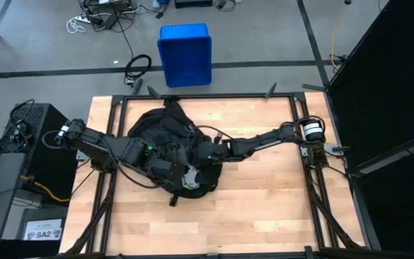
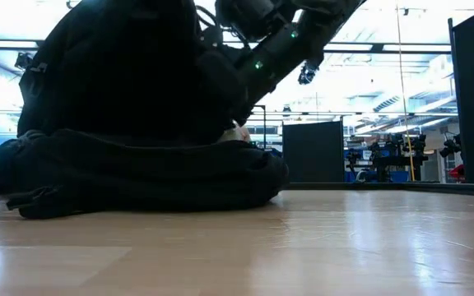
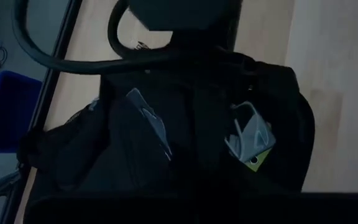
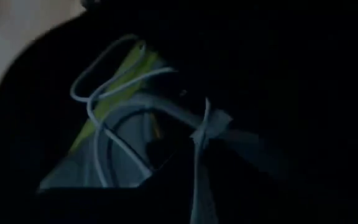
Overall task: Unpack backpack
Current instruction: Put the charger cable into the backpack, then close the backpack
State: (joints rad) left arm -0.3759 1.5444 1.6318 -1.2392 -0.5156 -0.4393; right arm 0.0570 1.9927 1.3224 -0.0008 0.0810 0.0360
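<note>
Setting: workshop with grey floor around a light wooden table (image 1: 264,194) in a black metal frame; nothing lies unpacked on the bare wood.
Backpack: large rounded black fabric backpack (image 1: 157,144) slumps on the table's left-centre, under both arms; in the low view it spreads as a dark mound (image 2: 138,164).
Progress: judged early. The pack's mouth appears open, with contents showing inside, none yet taken out.
Contents: the right wrist view shows a tangle of white cable (image 4: 114,93) over a yellow-green flat item (image 4: 126,81) inside the dark opening; the left wrist view shows pale cable and a yellow-green corner (image 3: 253,140) in a pocket.
Left gripper: left gripper (image 1: 185,176) sits at the pack's near edge, fingers clenched; whether fabric is pinched cannot be told.
Right gripper: right gripper (image 1: 203,155) reaches into the pack from the right; jaw state cannot be told.
Obstructions: loose black fabric and straps crowd the opening; the looped cable is likely to snag when lifted.
Surroundings: blue plastic bin (image 1: 185,54) on the floor beyond the table; black computer tower (image 1: 38,137) left of the frame.
</note>
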